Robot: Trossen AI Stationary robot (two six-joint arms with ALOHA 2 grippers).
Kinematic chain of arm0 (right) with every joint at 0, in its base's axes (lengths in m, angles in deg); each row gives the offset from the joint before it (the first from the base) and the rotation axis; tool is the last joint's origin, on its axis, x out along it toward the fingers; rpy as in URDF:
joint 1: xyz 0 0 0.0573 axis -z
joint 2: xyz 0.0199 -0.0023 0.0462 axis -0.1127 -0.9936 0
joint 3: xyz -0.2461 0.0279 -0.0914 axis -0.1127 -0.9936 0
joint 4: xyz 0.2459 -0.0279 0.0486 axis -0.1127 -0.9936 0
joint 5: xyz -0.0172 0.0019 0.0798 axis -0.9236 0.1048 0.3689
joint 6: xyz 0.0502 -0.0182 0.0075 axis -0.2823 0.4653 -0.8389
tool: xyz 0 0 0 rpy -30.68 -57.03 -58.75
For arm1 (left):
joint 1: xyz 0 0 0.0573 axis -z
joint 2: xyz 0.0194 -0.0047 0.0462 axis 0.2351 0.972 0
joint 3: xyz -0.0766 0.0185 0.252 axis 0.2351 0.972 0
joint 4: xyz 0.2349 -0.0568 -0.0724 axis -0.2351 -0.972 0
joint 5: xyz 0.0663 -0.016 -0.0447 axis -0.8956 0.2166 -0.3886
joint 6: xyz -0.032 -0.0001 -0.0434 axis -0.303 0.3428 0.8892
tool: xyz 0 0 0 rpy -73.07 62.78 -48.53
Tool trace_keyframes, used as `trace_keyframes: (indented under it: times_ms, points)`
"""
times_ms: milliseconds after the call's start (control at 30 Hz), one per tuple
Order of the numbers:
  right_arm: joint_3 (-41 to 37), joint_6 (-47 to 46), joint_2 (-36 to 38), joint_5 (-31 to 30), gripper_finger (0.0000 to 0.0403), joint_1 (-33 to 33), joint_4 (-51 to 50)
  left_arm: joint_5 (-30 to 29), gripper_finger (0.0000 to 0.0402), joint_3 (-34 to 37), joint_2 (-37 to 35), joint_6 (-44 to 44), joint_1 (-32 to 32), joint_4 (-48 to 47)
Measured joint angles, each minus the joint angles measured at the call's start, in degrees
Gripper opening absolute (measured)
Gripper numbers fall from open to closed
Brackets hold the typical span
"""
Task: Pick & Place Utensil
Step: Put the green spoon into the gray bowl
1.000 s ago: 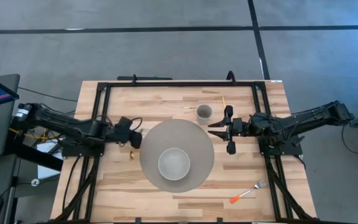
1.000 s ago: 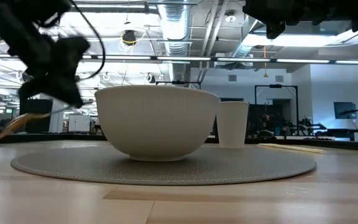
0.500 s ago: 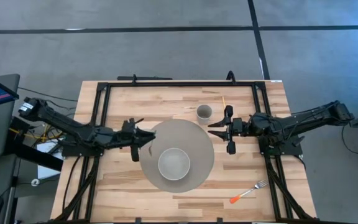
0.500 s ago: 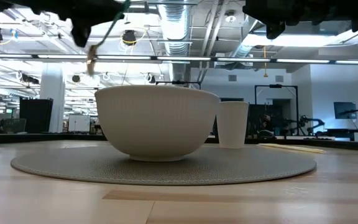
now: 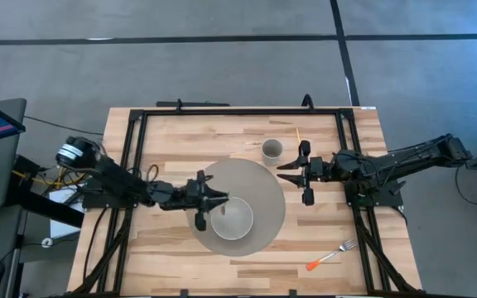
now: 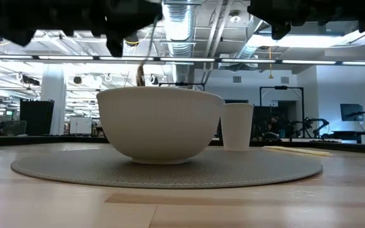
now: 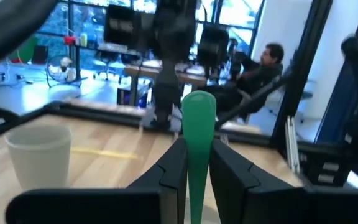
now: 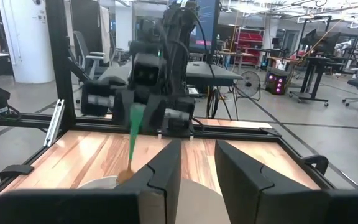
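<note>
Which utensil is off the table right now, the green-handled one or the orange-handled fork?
The green-handled utensil: the left pincer holds it in the air over the bowl. The orange-handled fork lies flat on the table's near right corner, untouched.

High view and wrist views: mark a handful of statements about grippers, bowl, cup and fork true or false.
1. The left gripper is shut on a green-handled utensil. True.
2. The left gripper is at the bowl's rim. True.
3. The cup sits inside the bowl. False: it stands on the table beside the round mat.
4. The right gripper holds the fork. False: the fork lies on the table and that gripper is open.
</note>
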Motion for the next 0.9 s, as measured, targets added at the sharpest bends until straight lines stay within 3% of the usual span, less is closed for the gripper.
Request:
trace_keyframes:
  times_ms: [267,667,900]
  points:
    - [2.9,-8.2,-4.3,7.2,0.0091,-0.6,-3.5,0.3,0.0053,0.0,8.4,-4.6,0.0,8.3]
    - [28.5,-8.8,-28.2,7.4,0.0091,-3.4,-34.9,10.6,0.0053,0.0,8.4,-5.6,-0.6,8.3]
    - [33.7,-10.5,-35.9,10.2,0.0091,-4.0,-41.4,10.7,0.0053,0.0,9.5,-5.6,-0.5,8.2]
